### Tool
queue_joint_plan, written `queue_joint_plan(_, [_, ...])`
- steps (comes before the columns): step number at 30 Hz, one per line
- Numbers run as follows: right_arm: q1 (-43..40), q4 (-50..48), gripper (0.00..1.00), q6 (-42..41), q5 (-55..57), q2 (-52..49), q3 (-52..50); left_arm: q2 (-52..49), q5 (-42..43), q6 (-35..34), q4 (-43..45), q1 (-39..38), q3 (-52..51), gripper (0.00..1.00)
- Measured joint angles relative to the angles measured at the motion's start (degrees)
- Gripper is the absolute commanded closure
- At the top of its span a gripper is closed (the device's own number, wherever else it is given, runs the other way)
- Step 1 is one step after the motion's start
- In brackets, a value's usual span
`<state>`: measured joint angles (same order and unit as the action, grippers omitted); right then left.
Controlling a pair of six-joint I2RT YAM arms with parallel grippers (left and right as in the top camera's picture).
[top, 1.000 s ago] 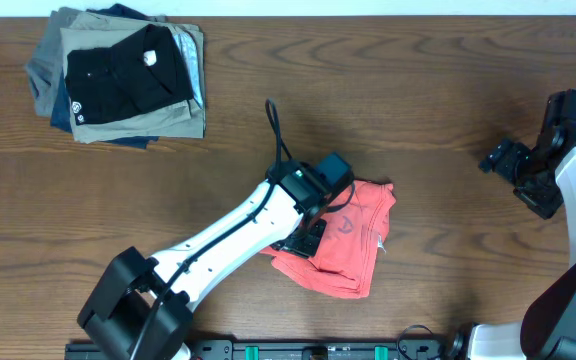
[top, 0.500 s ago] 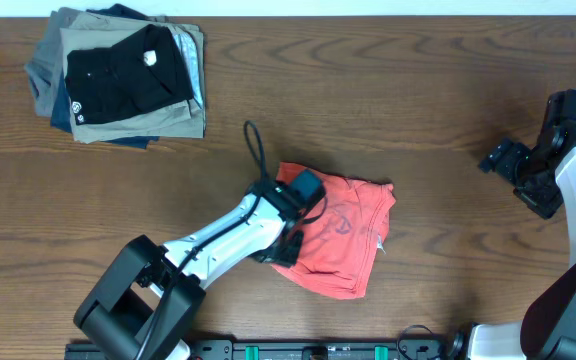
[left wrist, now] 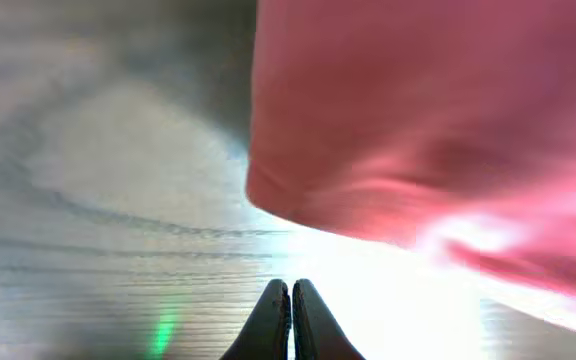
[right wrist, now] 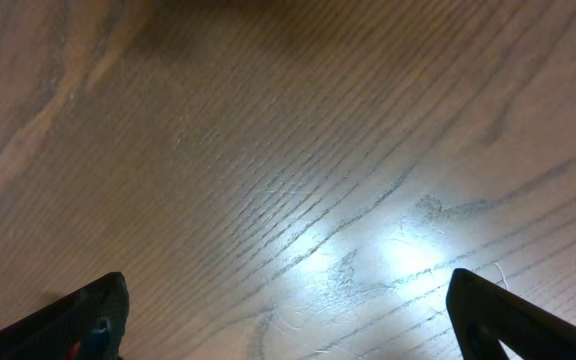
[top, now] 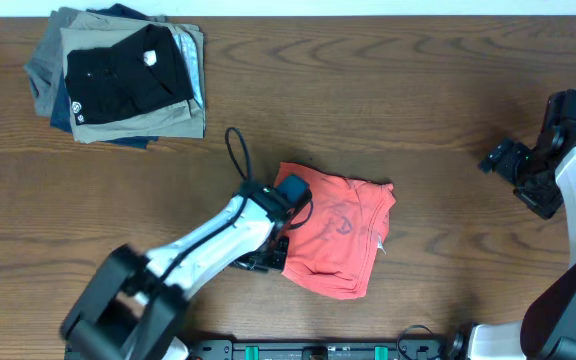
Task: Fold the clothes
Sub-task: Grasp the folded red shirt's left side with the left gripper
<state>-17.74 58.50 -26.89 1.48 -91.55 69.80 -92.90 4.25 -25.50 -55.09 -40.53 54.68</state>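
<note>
I see the coral-red T-shirt (top: 340,235) lying folded into a compact bundle near the middle of the wooden table (top: 418,80). My left gripper (left wrist: 290,318) sits low just beside its left edge, jaws pressed together with nothing between them. My right gripper (right wrist: 288,320) hovers over bare wood far to the right, jaws spread wide and empty. My worry: swinging the left arm low could catch its fingers or looped cable (top: 236,150) on the top layer and undo the fold

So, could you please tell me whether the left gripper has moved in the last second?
Yes: in the overhead view, the left gripper has slid leftward off the folded coral-red cotton T-shirt to its left edge.
</note>
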Motion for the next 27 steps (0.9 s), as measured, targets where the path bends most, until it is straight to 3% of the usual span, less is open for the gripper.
queue_joint_plan(7, [0.00, 0.00, 0.01, 0.00, 0.00, 0.00, 0.00, 11.80, -3.65, 0.22, 4.52, 1.29, 3.06, 0.22])
queue_joint_plan(10, [0.00, 0.00, 0.01, 0.00, -0.02, 0.02, 0.00, 13.57, -4.68, 1.07, 6.36, 4.24, 3.21, 0.03])
queue_joint_plan(15, [0.00, -0.02, 0.01, 0.00, 0.00, 0.00, 0.00, 12.00, -0.11, 5.27, 10.03, 14.40, 3.21, 0.02])
queue_joint_plan(21, [0.00, 0.00, 0.01, 0.00, 0.00, 0.02, 0.00, 6.19, 18.82, 14.19, 14.75, 28.33, 3.21, 0.02])
queue_joint_plan(27, [0.00, 0.00, 0.01, 0.00, 0.00, 0.02, 0.00, -2.05, 31.65, 19.74, 15.89, 31.45, 3.21, 0.02])
